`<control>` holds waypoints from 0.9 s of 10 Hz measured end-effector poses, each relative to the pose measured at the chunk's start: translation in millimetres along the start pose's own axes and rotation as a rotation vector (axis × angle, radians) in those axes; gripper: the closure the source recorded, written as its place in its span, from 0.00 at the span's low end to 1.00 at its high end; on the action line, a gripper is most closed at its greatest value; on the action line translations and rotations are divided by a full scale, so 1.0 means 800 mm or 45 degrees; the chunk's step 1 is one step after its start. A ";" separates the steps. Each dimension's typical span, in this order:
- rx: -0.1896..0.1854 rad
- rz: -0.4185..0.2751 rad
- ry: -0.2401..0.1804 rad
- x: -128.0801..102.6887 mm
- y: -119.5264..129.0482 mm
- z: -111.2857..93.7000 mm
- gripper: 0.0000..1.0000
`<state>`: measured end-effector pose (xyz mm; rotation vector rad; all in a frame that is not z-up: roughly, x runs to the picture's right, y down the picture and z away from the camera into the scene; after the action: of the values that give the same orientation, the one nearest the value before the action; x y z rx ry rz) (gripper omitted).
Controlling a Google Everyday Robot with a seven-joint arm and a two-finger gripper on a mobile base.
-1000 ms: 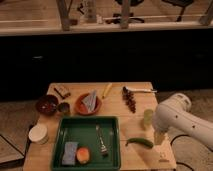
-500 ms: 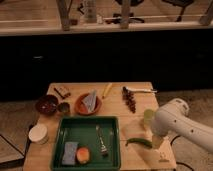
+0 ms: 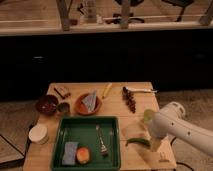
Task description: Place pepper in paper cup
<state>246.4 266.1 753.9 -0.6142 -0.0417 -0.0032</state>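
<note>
- Table [image 3: 115, 92]: layout is unchanged vs 1 s ago; nothing on it is seen to be displaced.
- Arm [image 3: 180, 129]: the only thing found to be changed. It is seen lower and drawn in closer over the table's near corner than 1 s ago, w/ its end brought down by the pepper. This is judged to be the approach for the pick; transport is not yet begun.
- Tray [image 3: 80, 132]: lies btwn the pepper and the cup, so it is expected to be crossed once the pepper is lifted.
- Paper cup [image 3: 38, 133]: taken to be the pale round cup at the table edge opposite the arm, well apart from the pepper. No pepper is seen in it, so the task is judged to be at an early stage.
- Gripper [image 3: 154, 144]: set low at the arm's tip, just beside the pepper's thick end. The fingers are spread about as wide as they go, and nothing is held. Contact w/ the pepper cannot be told.
- Pepper [image 3: 137, 141]: lies flat on the wood, btwn the tray's edge and the gripper, pos. same as 1 s ago. It is not yet gripped or raised.
</note>
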 end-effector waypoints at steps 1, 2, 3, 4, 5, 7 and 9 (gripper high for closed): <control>-0.003 -0.002 -0.003 0.000 0.001 0.002 0.20; -0.006 -0.006 -0.007 0.000 0.002 0.005 0.20; -0.009 -0.012 -0.007 0.000 0.002 0.009 0.20; -0.011 -0.016 -0.008 -0.001 0.001 0.011 0.20; -0.013 -0.023 -0.008 -0.002 0.000 0.013 0.20; -0.018 -0.023 -0.006 0.001 0.002 0.016 0.20; -0.022 -0.031 -0.008 -0.001 0.000 0.018 0.20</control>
<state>245.0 274.3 765.9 -0.6308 -0.0550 -0.0256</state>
